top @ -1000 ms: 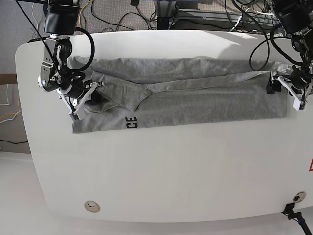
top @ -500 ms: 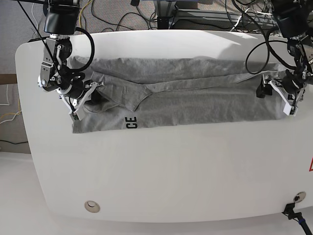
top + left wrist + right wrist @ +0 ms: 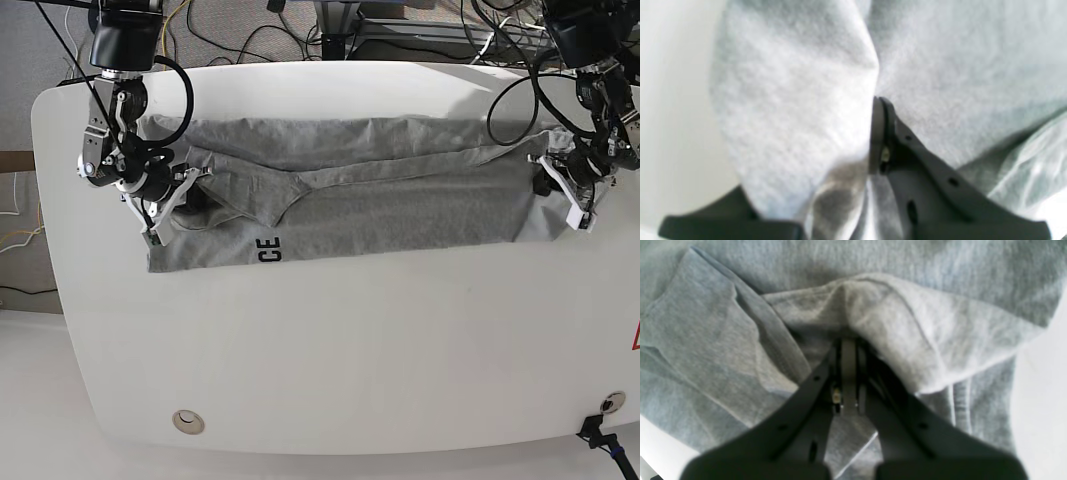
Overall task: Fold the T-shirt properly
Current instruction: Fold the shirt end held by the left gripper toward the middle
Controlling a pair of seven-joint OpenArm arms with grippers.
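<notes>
Bright, even overhead light; glare on white bench (image 3: pixel 330 340); left wrist view blurred, soft shadows under folds.

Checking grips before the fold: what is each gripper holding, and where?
Right gripper pinches the T-shirt at a raised fold by the sleeve; left gripper pinches its opposite edge.

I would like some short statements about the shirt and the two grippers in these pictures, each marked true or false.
1. The T-shirt lies stretched sideways across the white table. True.
2. The right gripper is closed on a fold of the grey cloth. True.
3. The left gripper hangs high above the table, away from the shirt. False: it is at the shirt's edge, with cloth bunched around its fingers in the left wrist view.
4. Black letters show near the shirt's front edge. True.
5. The shirt is already folded into a small square. False: it is one long band.
</notes>
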